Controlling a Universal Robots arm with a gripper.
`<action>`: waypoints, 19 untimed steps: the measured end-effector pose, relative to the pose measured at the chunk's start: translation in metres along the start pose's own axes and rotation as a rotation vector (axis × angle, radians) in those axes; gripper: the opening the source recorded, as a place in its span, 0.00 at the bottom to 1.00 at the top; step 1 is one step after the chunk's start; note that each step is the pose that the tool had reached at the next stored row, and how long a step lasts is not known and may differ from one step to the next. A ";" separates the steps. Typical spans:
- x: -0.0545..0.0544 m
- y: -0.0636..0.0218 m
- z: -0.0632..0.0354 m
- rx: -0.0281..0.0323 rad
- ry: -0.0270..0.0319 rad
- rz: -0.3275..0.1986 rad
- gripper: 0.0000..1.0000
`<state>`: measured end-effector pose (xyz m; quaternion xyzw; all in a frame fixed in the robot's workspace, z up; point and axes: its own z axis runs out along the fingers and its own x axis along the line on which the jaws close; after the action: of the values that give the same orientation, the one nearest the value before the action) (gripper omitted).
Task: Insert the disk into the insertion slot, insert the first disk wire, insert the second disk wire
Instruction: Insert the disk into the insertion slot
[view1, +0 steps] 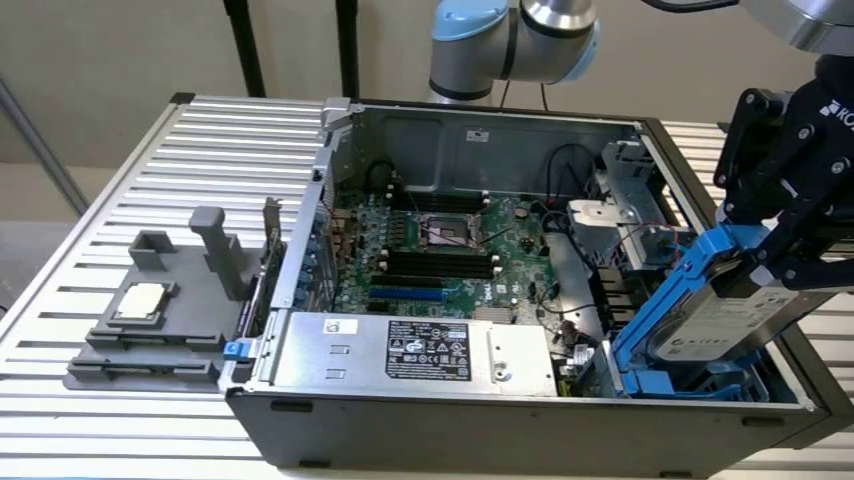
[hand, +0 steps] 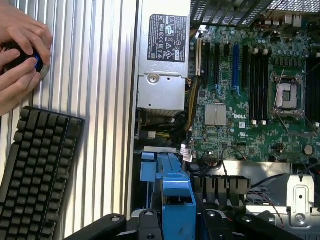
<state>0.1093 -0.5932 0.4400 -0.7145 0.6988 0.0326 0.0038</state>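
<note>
Exterior view: the black robot hand (view1: 781, 262) hangs over the corner of the open dark-grey computer case (view1: 534, 425) at the exterior view's right and nearest the camera. It pinches the flat silver-grey disk with its white printed label and bright blue plastic carrier frame (view1: 731, 322), its fingers pressed against the disk's upper end. The disk hangs below the hand and slants toward the exterior view's left. Its long axis is tilted, running from the raised, gripped end at the exterior view's right down to a lower end inside the case. The labelled broad face is turned toward the camera and the exterior view's right, and the blue frame edge faces the case interior. The lower end sits at the insertion slot (view1: 701, 385), the blue-grey plastic bay with blue tabs. Whether it touches the bay cannot be told.

Just beside the bay, toward the exterior view's left, lies the silver labelled power-supply box (view1: 414, 350), with the green motherboard (view1: 434, 250) behind it. The case stands on a slatted metal desk (view1: 200, 160), where a grey moulded fixture (view1: 154, 325) rests well apart from the hand.

In the wrist view the hand (hand: 177, 222) grips the blue carrier, whose length runs away from the camera toward the power-supply box. A person's hands (hand: 20, 55) rest on the desk near a black keyboard (hand: 35, 175).
</note>
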 end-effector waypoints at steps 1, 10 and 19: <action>0.000 -0.0001 0.0004 0.0000 -0.0014 0.000 0.33; 0.000 -0.0009 0.0046 0.0004 -0.0201 -0.001 0.33; 0.000 -0.0014 0.0090 0.0006 -0.0262 -0.001 0.34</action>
<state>0.1104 -0.5932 0.4309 -0.7145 0.6983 0.0417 0.0132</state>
